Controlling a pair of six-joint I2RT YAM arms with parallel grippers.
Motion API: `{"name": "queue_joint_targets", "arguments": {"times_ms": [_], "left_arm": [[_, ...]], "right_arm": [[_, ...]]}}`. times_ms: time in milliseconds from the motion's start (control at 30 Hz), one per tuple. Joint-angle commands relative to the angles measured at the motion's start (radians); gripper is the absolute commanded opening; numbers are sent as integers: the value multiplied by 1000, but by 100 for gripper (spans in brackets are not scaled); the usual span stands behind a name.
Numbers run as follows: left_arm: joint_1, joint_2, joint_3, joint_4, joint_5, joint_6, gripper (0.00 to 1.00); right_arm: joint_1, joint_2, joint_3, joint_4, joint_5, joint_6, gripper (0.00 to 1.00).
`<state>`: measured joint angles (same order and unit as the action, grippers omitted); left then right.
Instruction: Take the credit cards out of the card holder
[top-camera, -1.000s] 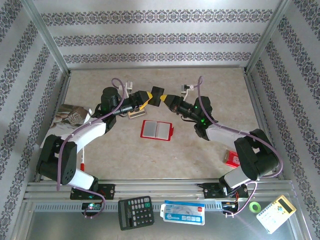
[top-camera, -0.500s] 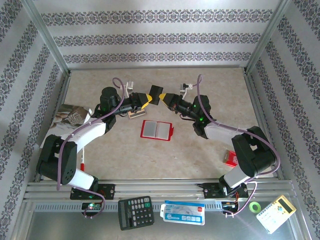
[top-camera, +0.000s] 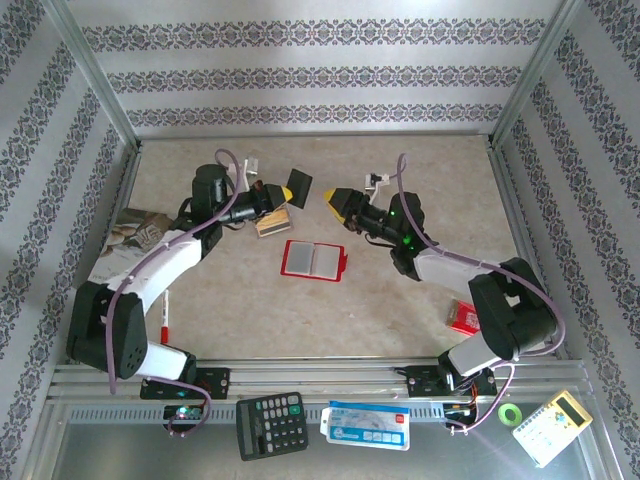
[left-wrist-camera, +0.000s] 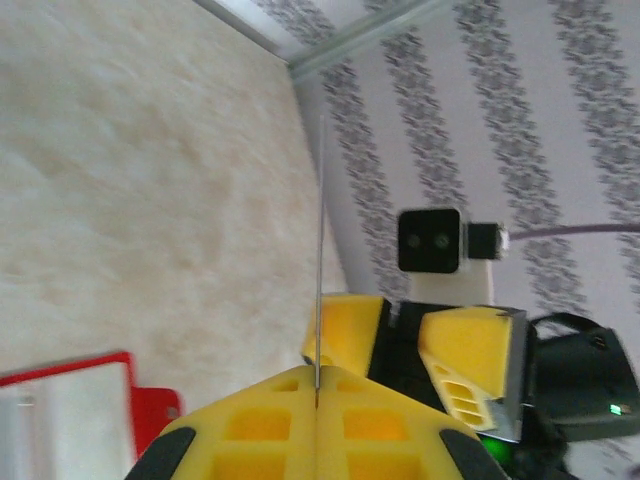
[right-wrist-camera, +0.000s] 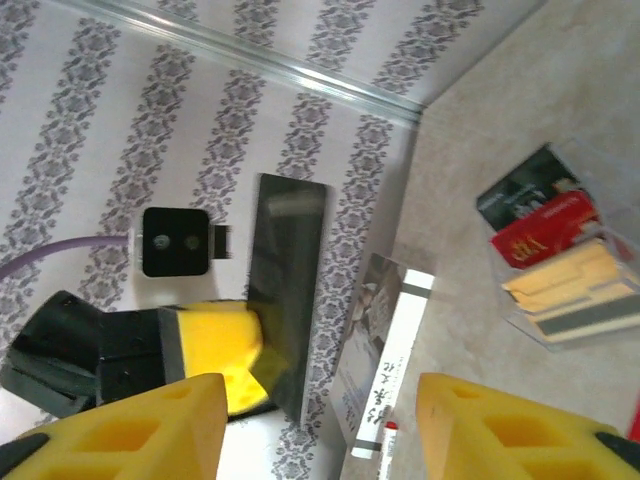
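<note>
The left gripper (top-camera: 286, 190) was clamped on a dark credit card (top-camera: 299, 183), raised off the table (top-camera: 430, 165) and seen edge-on between its yellow fingers from the left wrist. The right gripper (top-camera: 334, 200) faced it just beside the card, jaws apart and empty. The red card holder (top-camera: 315, 260) lay open on the table between the two arms. Other credit cards (right-wrist-camera: 550, 250), dark, red and tan, sat in a clear tray (right-wrist-camera: 525, 318) near the left gripper.

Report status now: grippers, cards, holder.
Left gripper shut on thin dark rectangular plastic card, held aloft. Right gripper open, clear of it. Small red folding card holder lies open on table. Nothing blocking holder.
</note>
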<state>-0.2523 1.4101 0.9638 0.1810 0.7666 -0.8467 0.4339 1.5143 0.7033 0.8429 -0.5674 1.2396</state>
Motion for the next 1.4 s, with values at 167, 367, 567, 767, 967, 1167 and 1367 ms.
{"name": "queue_joint_targets", "arguments": {"times_ms": [167, 367, 567, 767, 967, 1167, 1367], "left_arm": [[46, 11, 234, -498, -257, 470, 0], [63, 60, 321, -534, -443, 710, 0], [99, 144, 384, -531, -480, 960, 0], [141, 199, 400, -520, -371, 1243, 0], [159, 241, 407, -515, -242, 1450, 0], [166, 333, 466, -582, -201, 1588, 0], [189, 435, 545, -721, -131, 1687, 0]], "right_arm": [[-41, -121, -46, -307, 70, -151, 74], [-78, -152, -79, -379, 104, -180, 90], [-89, -172, -87, -467, 142, -238, 98], [-100, -165, -61, -542, 111, -283, 98], [-99, -120, -42, -551, 98, -285, 98], [-83, -123, -44, -543, 99, -272, 98], [-81, -129, -41, -551, 101, -270, 98]]}}
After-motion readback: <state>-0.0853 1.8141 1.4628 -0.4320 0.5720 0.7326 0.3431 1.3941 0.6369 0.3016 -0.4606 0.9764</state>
